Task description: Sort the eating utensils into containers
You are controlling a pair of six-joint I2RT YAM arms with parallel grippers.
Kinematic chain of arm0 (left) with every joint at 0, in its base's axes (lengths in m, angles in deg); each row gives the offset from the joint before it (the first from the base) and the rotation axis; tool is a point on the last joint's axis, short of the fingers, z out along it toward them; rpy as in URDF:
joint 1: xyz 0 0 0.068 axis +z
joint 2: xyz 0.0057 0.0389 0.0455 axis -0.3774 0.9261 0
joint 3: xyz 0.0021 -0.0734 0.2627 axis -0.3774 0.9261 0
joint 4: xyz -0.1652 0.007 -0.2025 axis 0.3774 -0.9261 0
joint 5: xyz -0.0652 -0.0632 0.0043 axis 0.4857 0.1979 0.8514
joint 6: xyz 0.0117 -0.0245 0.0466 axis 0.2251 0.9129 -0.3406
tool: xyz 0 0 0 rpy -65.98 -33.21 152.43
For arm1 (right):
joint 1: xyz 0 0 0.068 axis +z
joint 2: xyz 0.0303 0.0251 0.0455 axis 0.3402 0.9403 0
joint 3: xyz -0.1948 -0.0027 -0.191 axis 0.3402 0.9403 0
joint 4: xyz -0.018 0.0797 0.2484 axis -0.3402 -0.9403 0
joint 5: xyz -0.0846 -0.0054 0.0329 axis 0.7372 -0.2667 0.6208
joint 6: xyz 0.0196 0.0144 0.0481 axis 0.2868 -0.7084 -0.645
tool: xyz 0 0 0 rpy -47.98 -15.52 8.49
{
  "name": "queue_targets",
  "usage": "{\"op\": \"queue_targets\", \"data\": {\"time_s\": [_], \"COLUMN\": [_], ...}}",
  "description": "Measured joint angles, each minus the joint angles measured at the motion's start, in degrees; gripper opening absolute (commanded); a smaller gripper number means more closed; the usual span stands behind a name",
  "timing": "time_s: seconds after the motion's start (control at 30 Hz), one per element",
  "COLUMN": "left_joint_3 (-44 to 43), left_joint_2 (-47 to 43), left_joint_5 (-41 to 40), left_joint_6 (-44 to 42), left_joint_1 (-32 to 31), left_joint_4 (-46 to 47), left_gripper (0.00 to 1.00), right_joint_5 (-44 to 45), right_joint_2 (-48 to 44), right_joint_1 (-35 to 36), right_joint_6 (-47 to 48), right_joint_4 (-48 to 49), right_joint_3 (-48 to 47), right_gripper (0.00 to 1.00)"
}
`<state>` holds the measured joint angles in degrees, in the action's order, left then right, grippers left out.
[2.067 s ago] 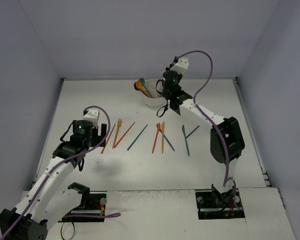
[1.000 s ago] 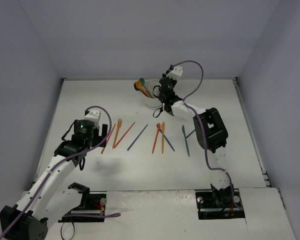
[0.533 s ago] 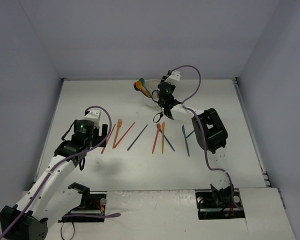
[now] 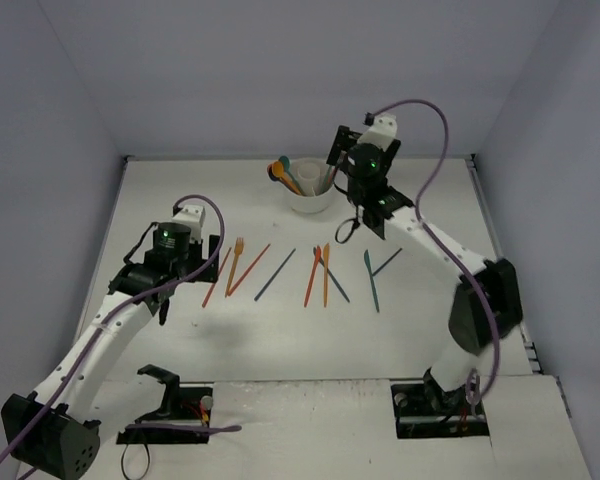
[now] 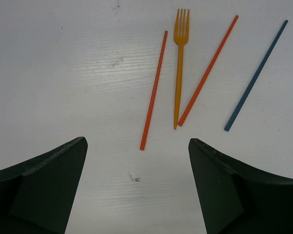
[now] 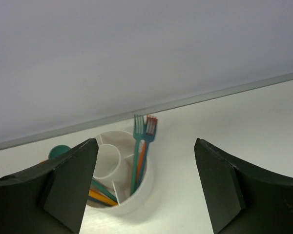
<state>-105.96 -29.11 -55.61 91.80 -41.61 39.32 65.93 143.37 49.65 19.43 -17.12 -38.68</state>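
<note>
Left wrist view shows me the orange fork (image 5: 179, 68) lying lengthwise just ahead of my left fingers (image 5: 39, 190), spread and empty.

From where I stand, the top camera sits high behind the two arm bases (image 4: 442, 398) and looks down and forward across the whole surface (image 4: 180, 200) to the far wall (image 4: 300, 80). The left wrist camera hangs close over the left half, facing down at a clear slant. Its orange fork (image 5: 180, 73) also shows from above. The right wrist camera rides near the far edge, tilted shallowly toward that wall, close to the white cup (image 6: 139, 195). The top view shares the cup too.
</note>
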Motion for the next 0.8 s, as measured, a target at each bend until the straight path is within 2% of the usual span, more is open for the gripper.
{"op": "queue_targets", "data": {"time_s": [0.1, 0.17, 0.37, 0.6, 0.7, 0.8], "left_joint_3": [-2.9, -4.6, -10.0, -16.4, -20.1, -23.0], "left_joint_2": [3.8, 6.5, 16.4, 30.1, 36.3, 41.4], "left_joint_5": [1.6, 2.7, 5.5, 7.5, 8.0, 8.3], "left_joint_6": [0.6, 1.1, 2.6, 3.1, 2.8, 2.4], "left_joint_1": [0.0, 0.0, -0.2, -0.4, -0.4, -0.4], "left_joint_4": [-1.1, -1.8, -3.2, -5.0, -5.3, -5.7], "left_gripper": [0.82, 0.82, 0.82, 0.82, 0.77, 0.67], "right_joint_5": [-1.6, -2.8, -5.9, -9.4, -10.4, -11.3], "right_joint_2": [-9.9, -15.8, -31.0, -44.4, -48.6, -51.3], "right_joint_1": [-1.4, -2.3, -4.5, -5.0, -5.0, -5.0], "right_joint_6": [0.3, 0.6, 1.9, 2.5, 2.2, 1.7], "right_joint_4": [-5.7, -9.2, -20.6, -30.1, -33.1, -35.6], "right_joint_3": [4.5, 7.3, 16.1, 23.5, 25.8, 27.1], "right_gripper": [0.97, 0.99, 1.00, 1.00, 1.00, 1.00]}}
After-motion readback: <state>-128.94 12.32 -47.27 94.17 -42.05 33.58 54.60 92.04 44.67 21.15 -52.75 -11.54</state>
